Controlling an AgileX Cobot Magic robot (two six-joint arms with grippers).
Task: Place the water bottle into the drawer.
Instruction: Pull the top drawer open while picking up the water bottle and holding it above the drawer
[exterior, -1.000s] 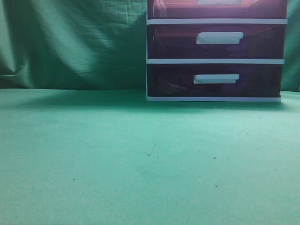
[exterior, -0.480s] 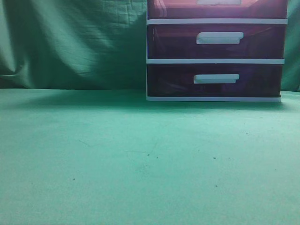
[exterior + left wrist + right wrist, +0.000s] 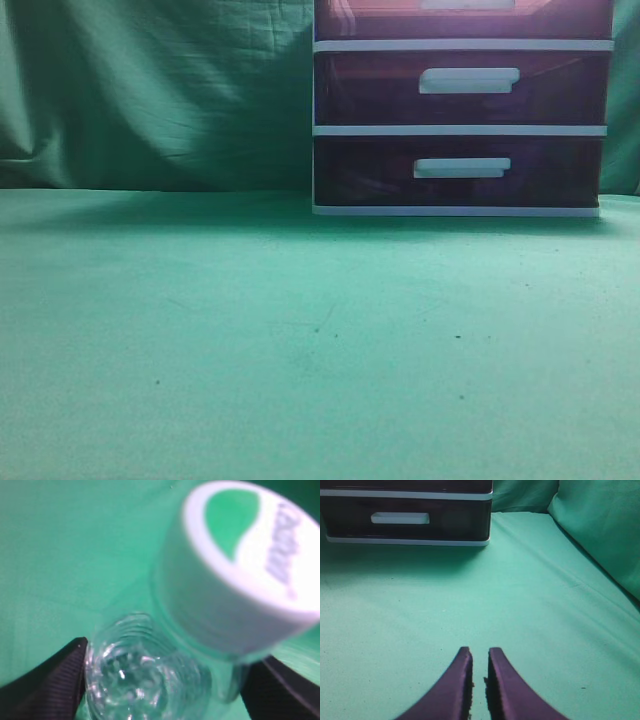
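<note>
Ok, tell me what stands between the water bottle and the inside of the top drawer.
The drawer itself: its front looks shut, flush with the frame. The water bottle sits between the left gripper's jaws.

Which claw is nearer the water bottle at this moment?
Left. The left claw has its fingers on either side of the water bottle. The right claw hovers over bare cloth facing the drawer unit, no bottle near it.

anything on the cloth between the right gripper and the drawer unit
Nothing: in the right wrist view, only bare green cloth lies between the right gripper and the drawer unit, apart from a few tiny dark specks.
</note>
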